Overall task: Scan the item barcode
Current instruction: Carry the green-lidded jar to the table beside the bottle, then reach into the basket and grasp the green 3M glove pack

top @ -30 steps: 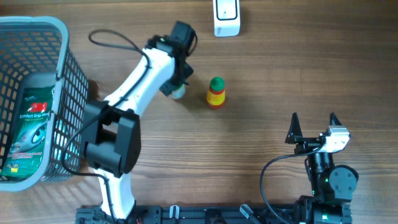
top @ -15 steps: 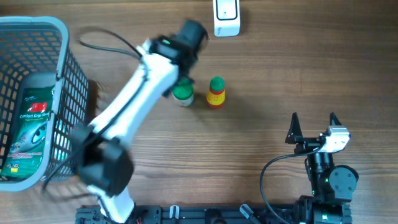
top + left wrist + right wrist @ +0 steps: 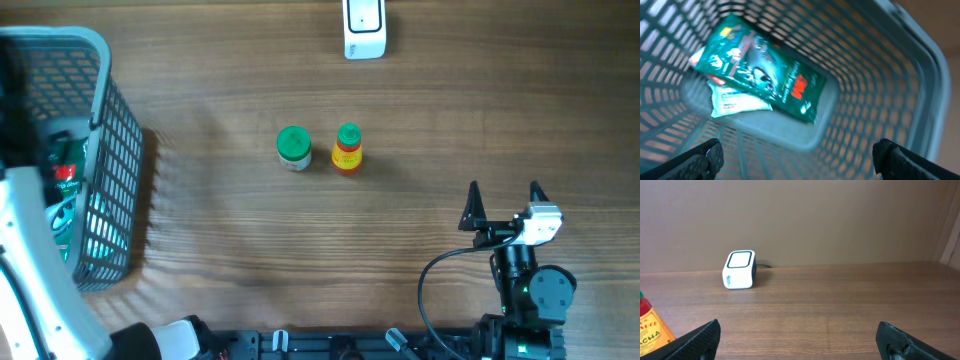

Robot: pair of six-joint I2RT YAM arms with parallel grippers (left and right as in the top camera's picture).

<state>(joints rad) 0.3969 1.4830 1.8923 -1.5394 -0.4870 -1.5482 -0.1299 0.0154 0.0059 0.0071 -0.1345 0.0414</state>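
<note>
1. My left hand [image 3: 797, 159] hangs over the basket [image 3: 875, 95], fingers [image 3: 700, 159] spread wide with nothing between them.
2. The pouch [image 3: 765, 75] lies flat on the basket floor, below the hand and toward the upper left of the wrist view. A white sachet [image 3: 735, 102] pokes out from under it.
3. Its long axis runs upper left to lower right there, slanted to the line between my fingers. I judge a wrist turn and a shift over it must come before any descent.
4. My right hand [image 3: 503, 200] sits at the near right of the surface [image 3: 200, 250], fingers apart, empty, well away from the basket. The left arm is plainly nearer.
5. The scanner [image 3: 364, 25] stands at the far edge, beyond the jar [image 3: 293, 146] and bottle [image 3: 347, 148].
</note>
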